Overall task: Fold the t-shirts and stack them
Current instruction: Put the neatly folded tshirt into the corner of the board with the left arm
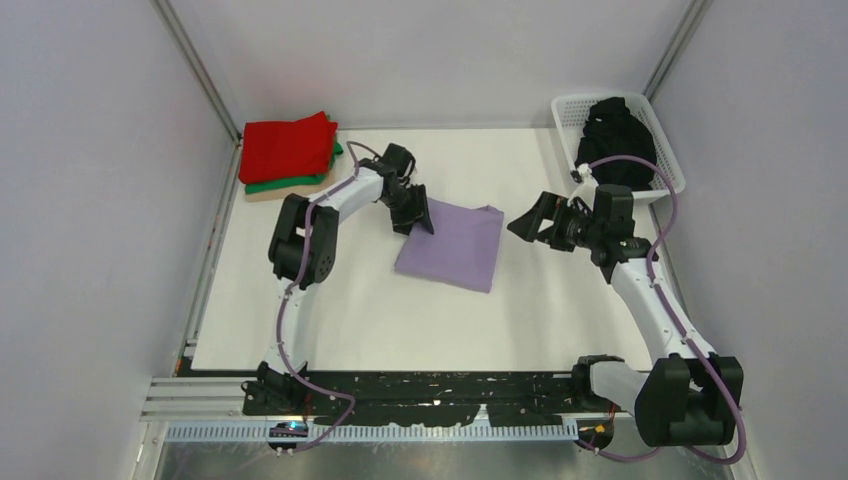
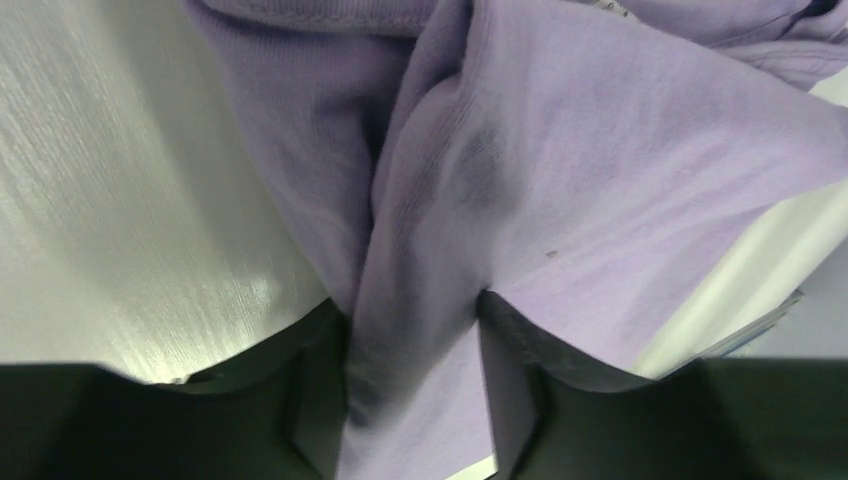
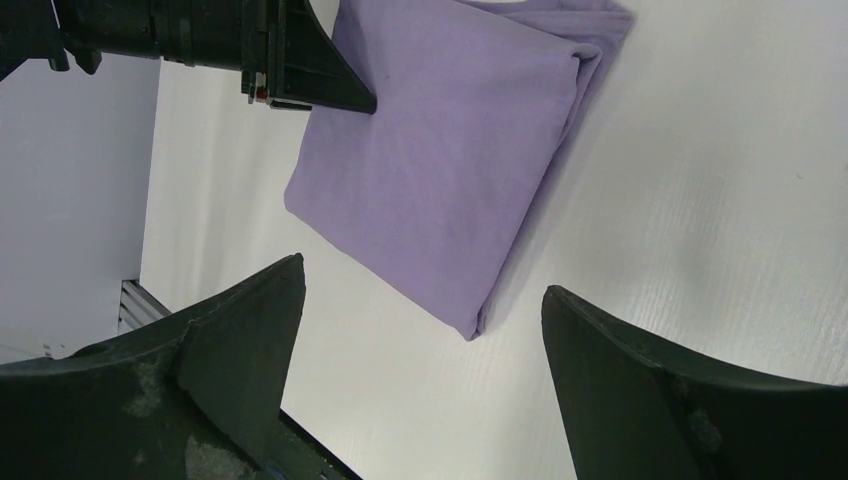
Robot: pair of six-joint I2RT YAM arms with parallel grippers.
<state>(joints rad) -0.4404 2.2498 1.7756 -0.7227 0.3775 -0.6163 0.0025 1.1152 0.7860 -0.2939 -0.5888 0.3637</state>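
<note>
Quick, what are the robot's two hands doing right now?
Left gripper: half open, closing on the lavender t-shirt.
Right gripper: open, holding nothing.

Lavender tee (image 1: pixel 452 245) folded flat, centre of table (image 1: pixel 400 320). Red tee (image 1: pixel 287 147) folded on green tee (image 1: pixel 295 184), back-left corner; probably beige one (image 1: pixel 268 194) underneath. Black tee (image 1: pixel 618 140) bunched in basket (image 1: pixel 668 176).

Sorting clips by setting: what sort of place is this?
Probably a lab robot cell: plain grey walls box in a white table, the left arm and right arm stand on a metal rail, a lavender t-shirt lies between them.
</note>
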